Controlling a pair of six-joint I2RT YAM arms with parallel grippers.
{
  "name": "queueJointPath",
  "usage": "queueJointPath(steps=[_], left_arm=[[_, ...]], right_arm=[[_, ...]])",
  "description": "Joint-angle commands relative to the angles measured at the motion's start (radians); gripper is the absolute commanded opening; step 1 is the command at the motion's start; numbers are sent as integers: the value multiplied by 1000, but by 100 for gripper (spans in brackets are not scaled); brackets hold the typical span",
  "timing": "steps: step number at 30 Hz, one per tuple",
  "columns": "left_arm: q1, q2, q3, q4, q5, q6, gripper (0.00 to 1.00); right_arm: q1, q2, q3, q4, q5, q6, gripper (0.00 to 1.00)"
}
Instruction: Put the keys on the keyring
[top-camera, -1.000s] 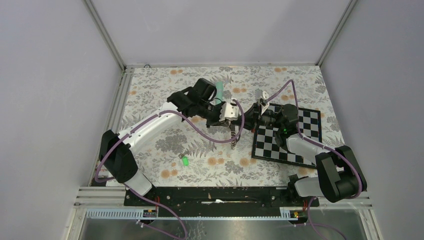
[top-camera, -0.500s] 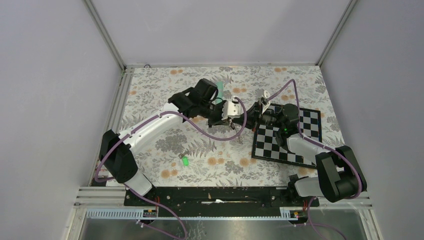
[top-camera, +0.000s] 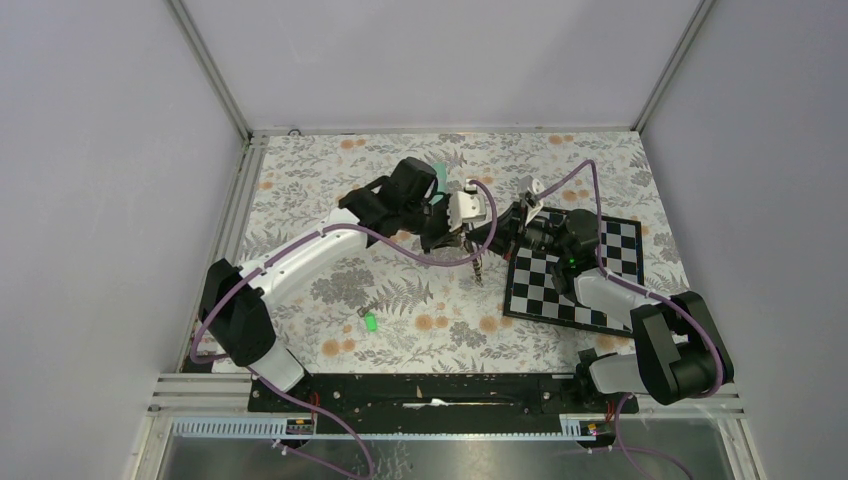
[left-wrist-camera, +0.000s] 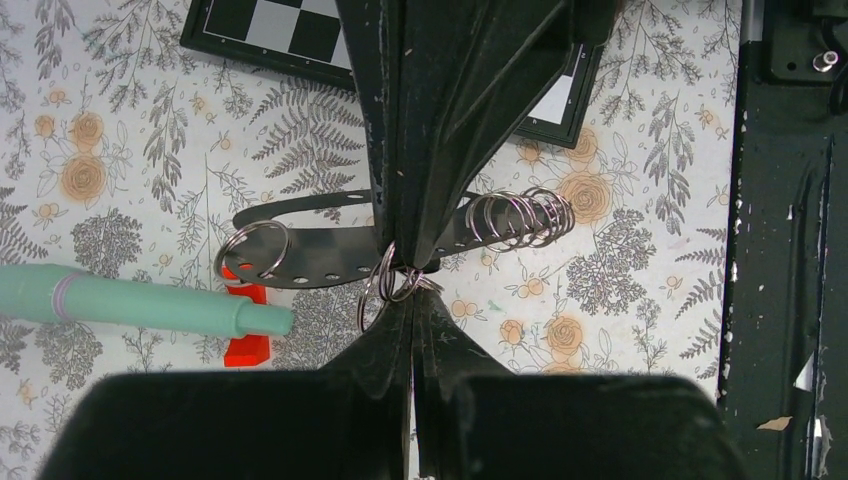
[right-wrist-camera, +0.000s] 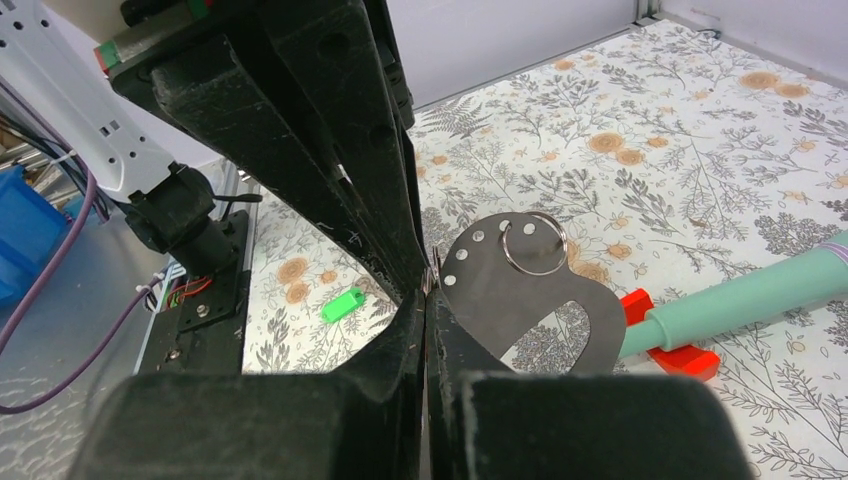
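While looking down from above, found both arms meeting tip to tip over the middle of the cloth (top-camera: 330, 190), raised off its surface. Found the left gripper (left-wrist-camera: 408, 292) clamped fully shut on the lower edge of the keyring (left-wrist-camera: 330, 255), right at a pair of small split rings (left-wrist-camera: 385, 290). Found the right gripper (right-wrist-camera: 427, 290) likewise squeezed shut on the same spot from the opposite side, fingertips all but touching the left one's. Saw the keyring held up off the cloth between them, with one ring (left-wrist-camera: 252, 250) through a hole near one end and a bunch of rings (left-wrist-camera: 520, 213) at the other. Spotted the green key (right-wrist-camera: 343, 304) lying loose on the cloth, well apart from both grippers, nearer the left arm's base. Could not pick out the plain key for certain; noticed a thin dark thing (top-camera: 478, 267) hanging below the pinch in the top view, too small to name. Saw the stick (left-wrist-camera: 130, 303) lying on the cloth under the keyring and the board (top-camera: 560, 290) beside the right arm.

Judged the step in hand as steadying the keyring and working a ring open, with no key threaded as far as visible. Judged the task barely begun. Reckoned the next move to call for keeping the keyring in one gripper, freeing the other, lowering it to the green key and pinching the head, hole left clear. Expected trouble from so small a key lying flat.
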Motion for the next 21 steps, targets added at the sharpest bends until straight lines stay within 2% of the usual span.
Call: queueJointPath(steps=[1, 9, 18, 21], left_arm=[[-46, 0, 16, 151, 52, -88, 0], [-49, 17, 25, 218, 22, -228, 0], [-58, 33, 31, 234, 19, -270, 0], [-58, 33, 30, 233, 17, -269, 5]], right_arm=[[10, -8, 4, 85, 57, 12, 0], [10, -6, -5, 85, 86, 10, 0], [10, -9, -6, 83, 92, 10, 0], [10, -10, -7, 82, 92, 8, 0]])
